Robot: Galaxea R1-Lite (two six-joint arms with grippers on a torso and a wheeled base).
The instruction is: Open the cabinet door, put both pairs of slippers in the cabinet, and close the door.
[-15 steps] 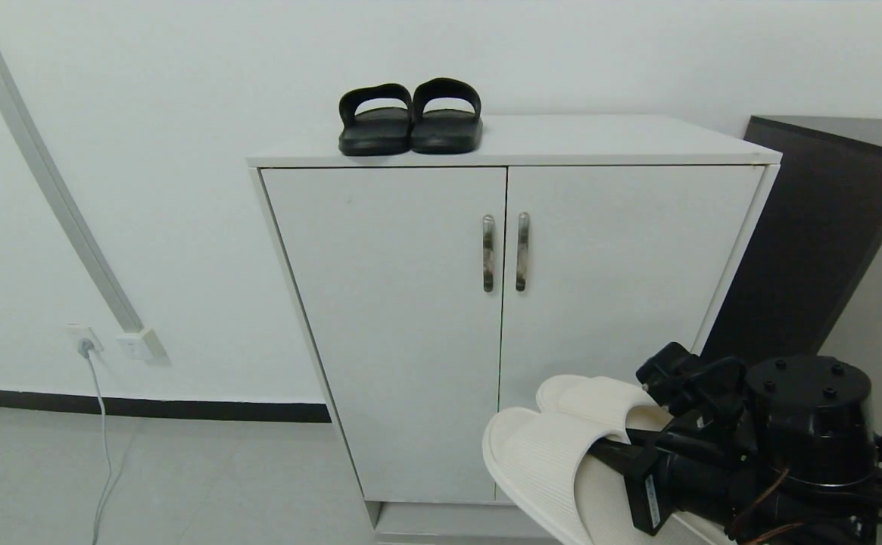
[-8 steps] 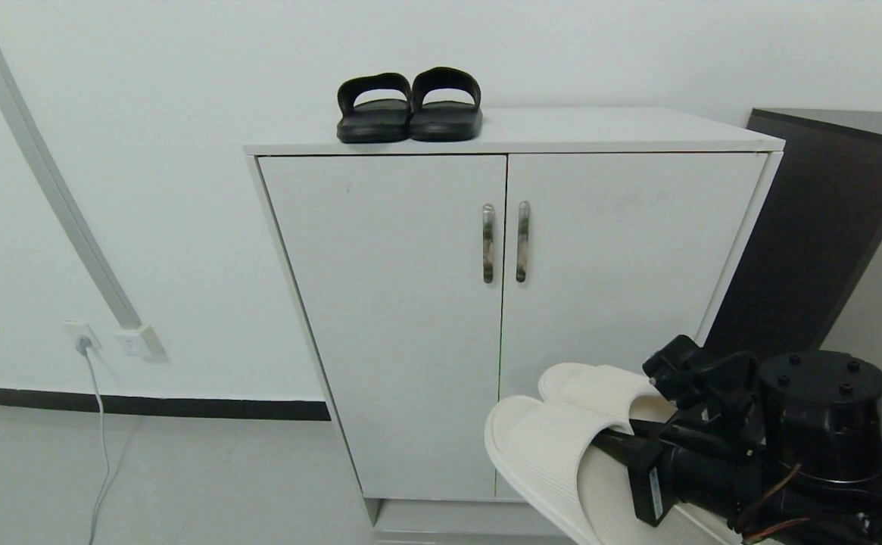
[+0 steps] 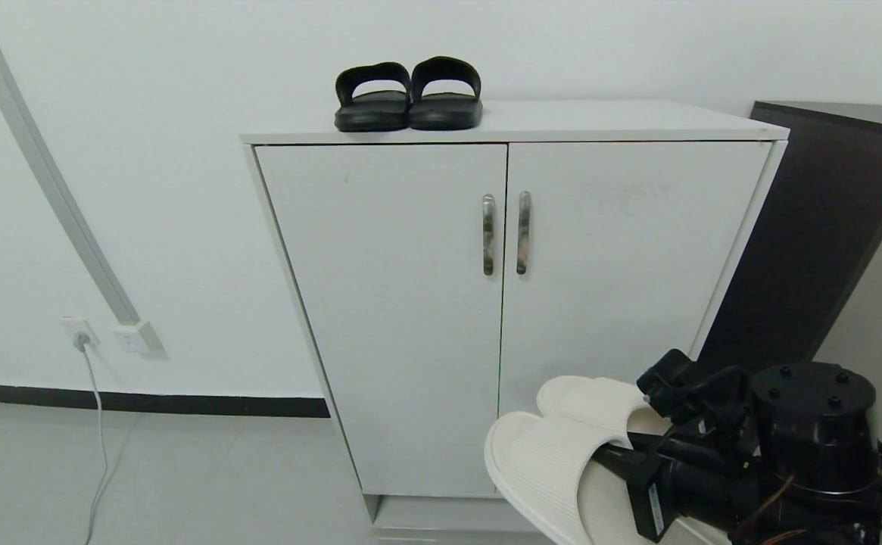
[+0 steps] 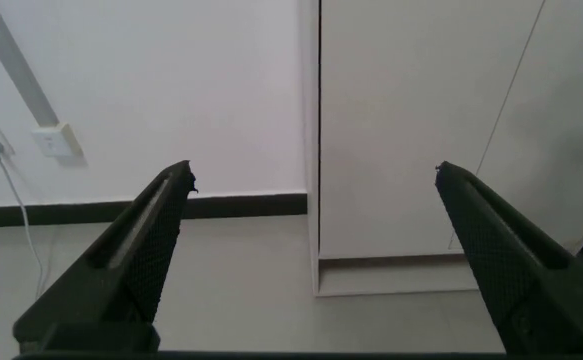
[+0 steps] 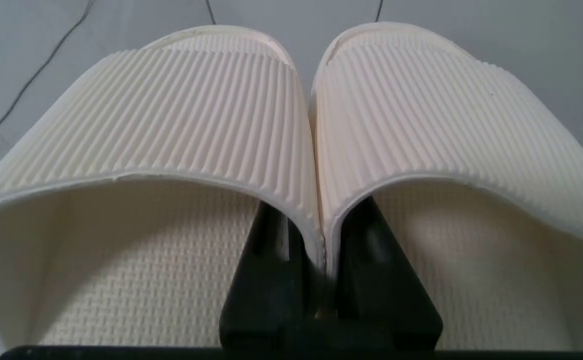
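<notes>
Two white slippers (image 3: 554,454) hang near right before the cabinet (image 3: 380,303), their touching straps (image 5: 311,190) pinched together by the right gripper (image 5: 323,275), so one grasp carries the pair. On top sit black slippers (image 3: 408,94); both doors (image 3: 622,288) are shut. The right wrist view reveals that pinch; the left wrist view shows the left gripper (image 4: 313,172) spread wide, empty, probably free for a handle (image 3: 488,235).

Cabinet (image 3: 395,318) against the wall, doors shut, door handles (image 3: 488,235) side by side at the centre seam. On its top, left of centre by the front edge: first pair of slippers (image 3: 408,94). Low before the right door: second pair of slippers (image 3: 554,462), held on the right gripper (image 3: 618,453). Just right of the cabinet: another unit (image 3: 811,250). Low on the wall at left: wall socket (image 3: 79,333).
</notes>
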